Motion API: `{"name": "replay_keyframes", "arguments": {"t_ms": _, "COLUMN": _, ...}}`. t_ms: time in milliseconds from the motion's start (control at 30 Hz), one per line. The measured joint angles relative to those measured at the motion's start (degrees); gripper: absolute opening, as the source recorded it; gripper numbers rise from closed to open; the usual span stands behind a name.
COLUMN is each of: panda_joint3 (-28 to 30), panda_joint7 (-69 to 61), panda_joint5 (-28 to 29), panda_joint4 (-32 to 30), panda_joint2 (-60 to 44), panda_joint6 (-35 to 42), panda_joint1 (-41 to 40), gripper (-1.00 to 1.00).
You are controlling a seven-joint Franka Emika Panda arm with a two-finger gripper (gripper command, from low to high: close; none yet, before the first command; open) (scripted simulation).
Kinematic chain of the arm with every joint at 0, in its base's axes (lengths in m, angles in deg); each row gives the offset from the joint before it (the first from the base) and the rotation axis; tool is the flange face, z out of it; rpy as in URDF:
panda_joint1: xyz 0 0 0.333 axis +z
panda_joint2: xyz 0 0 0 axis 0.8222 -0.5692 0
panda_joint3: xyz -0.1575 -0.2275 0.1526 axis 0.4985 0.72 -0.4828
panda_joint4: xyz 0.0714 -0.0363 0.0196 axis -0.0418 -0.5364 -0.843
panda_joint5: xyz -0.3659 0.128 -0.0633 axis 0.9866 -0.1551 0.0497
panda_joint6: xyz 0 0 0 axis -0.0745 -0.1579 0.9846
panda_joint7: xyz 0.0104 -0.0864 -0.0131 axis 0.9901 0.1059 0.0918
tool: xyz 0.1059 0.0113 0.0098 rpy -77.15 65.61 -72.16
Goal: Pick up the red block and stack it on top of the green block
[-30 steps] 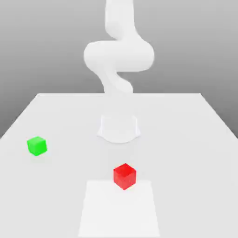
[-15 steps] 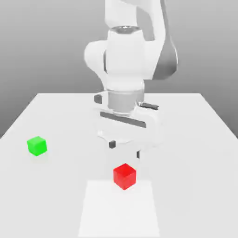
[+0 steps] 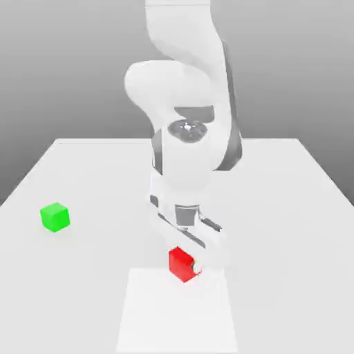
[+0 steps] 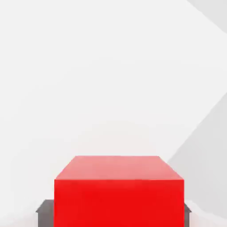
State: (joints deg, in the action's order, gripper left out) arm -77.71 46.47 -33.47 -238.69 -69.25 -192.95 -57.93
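A: The jaws are clamped on the red block [image 3: 180, 263], low on the desk [image 3: 276, 207], near its front edge.

B: A shallow hold could slip during the lift toward the green block [image 3: 54, 216], well apart.

- Red block [image 3: 180, 263]: plain, matt faces, smooth, evenly coloured, with no texture or markings; it looks like solid plastic.
- Green block [image 3: 54, 216]: the same flat, matt, smooth finish.
- Arm [image 3: 183, 83]: smooth white shell with a soft satin sheen, like moulded plastic; darker grey sections at the joints look metallic.
- Gripper [image 3: 193, 266]: white smooth casing with dark matt pads [image 4: 44, 208].
- Table [image 3: 290, 207]: plain white, smooth, matt, with a slightly paler rectangular patch.
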Motion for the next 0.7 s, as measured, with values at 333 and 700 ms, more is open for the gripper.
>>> {"name": "replay_keyframes", "arguments": {"t_ms": 333, "panda_joint3": -2.5, "panda_joint7": -7.8, "panda_joint5": -11.2, "panda_joint4": -2.1, "panda_joint2": 14.8, "panda_joint6": 12.6, "panda_joint1": 0.9, "gripper": -1.00}}
{"name": "replay_keyframes", "arguments": {"t_ms": 700, "panda_joint3": 10.8, "panda_joint7": -4.0, "panda_joint5": -4.2, "panda_joint4": -0.2, "panda_joint2": 21.3, "panda_joint6": 20.4, "panda_joint1": -22.9, "gripper": -1.00}}
